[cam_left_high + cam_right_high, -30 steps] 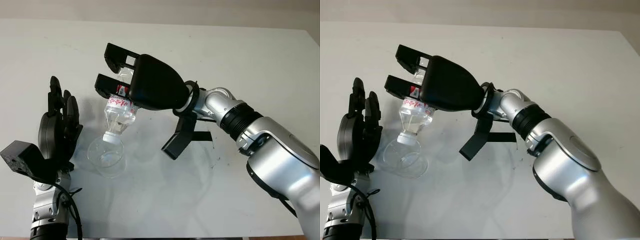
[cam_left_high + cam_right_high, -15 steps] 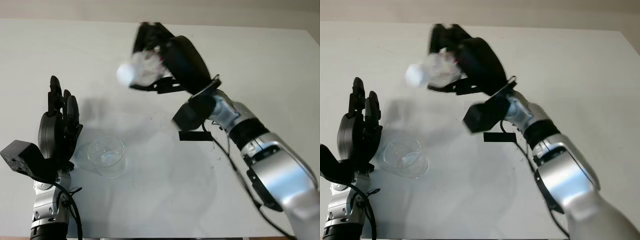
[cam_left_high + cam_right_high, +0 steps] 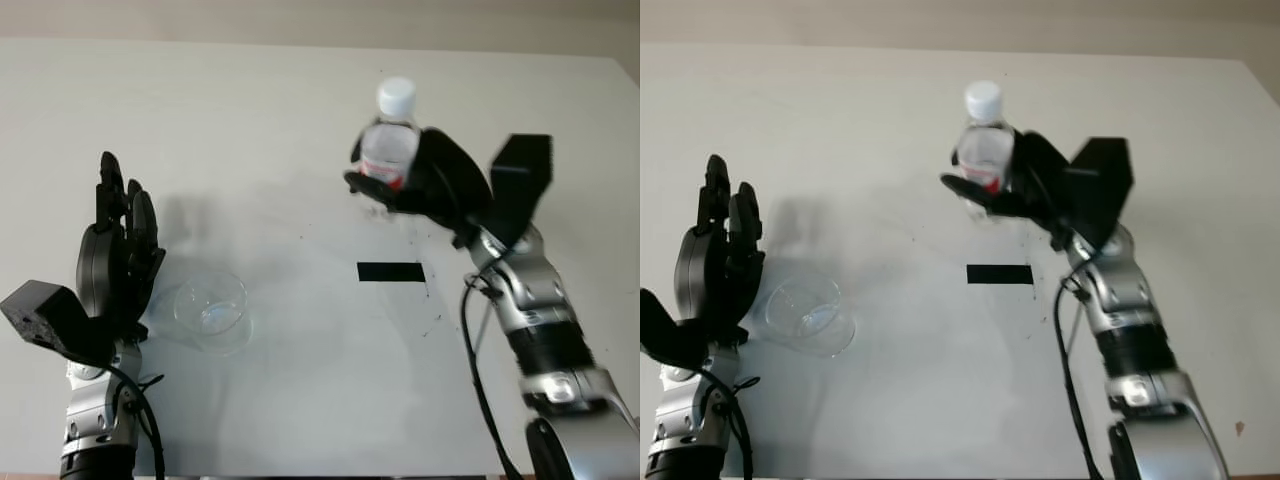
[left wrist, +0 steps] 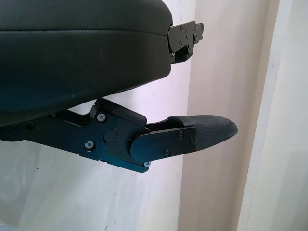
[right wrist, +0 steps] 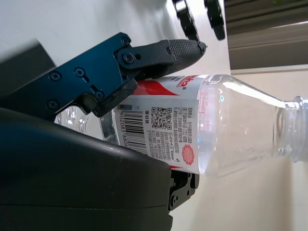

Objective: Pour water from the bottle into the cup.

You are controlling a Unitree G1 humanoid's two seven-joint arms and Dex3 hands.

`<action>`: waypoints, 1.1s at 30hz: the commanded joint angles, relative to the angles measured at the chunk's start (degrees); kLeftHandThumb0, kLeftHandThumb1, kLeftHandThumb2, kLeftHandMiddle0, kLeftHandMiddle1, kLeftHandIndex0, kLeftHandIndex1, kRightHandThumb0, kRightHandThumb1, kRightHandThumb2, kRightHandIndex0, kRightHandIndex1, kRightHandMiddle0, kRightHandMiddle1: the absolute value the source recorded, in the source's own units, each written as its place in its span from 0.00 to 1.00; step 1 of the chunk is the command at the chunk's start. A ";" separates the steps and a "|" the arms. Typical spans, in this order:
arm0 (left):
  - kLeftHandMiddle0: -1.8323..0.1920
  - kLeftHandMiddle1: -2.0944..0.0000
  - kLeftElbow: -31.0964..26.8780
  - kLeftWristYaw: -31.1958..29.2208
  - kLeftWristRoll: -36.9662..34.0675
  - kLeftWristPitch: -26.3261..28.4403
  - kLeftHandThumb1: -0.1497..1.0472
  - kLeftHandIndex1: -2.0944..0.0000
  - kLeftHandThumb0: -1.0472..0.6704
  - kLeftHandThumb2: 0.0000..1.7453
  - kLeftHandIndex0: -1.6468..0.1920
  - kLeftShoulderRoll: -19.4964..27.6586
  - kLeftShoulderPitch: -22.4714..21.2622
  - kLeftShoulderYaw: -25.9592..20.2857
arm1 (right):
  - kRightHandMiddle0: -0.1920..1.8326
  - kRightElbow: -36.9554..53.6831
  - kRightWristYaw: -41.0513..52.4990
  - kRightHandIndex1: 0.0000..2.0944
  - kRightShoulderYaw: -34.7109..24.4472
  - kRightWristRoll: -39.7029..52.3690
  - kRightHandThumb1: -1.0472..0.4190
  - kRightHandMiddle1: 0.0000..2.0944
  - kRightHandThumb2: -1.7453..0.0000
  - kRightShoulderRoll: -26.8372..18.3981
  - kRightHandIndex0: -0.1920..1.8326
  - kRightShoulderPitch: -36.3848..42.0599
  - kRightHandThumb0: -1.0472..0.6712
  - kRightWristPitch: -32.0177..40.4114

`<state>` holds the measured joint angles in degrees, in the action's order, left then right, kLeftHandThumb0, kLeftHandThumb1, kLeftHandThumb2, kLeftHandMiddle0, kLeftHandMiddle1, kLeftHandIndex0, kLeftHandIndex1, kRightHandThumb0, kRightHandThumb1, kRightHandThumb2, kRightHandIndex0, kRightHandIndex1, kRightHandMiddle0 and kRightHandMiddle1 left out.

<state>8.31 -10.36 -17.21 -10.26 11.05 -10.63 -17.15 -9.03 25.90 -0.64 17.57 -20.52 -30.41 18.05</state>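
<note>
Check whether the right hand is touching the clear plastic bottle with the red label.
Touching. The right wrist view shows the right hand gripping the clear plastic bottle with the red label, a fingertip pressed against it.

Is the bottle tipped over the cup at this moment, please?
No, the right robot hand holds the bottle upright, well apart from the cup.

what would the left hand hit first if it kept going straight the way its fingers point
Probably nothing. The left hand, open, stands beside the cup with fingers aimed toward the table's far edge. That stretch looks free; the cup sits off to its side, though depth is hard to judge.
</note>
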 commanded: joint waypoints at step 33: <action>1.00 1.00 1.32 -2.71 -0.95 -0.91 1.00 1.00 0.18 0.33 1.00 1.19 0.19 -2.02 | 0.50 7.10 -4.60 1.00 -0.52 -6.43 0.00 1.00 0.74 5.01 0.68 9.89 0.32 -0.26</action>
<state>9.48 -12.79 -18.07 -10.47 11.74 -10.77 -18.90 -2.39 21.49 -1.14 11.39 -15.69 -20.13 18.56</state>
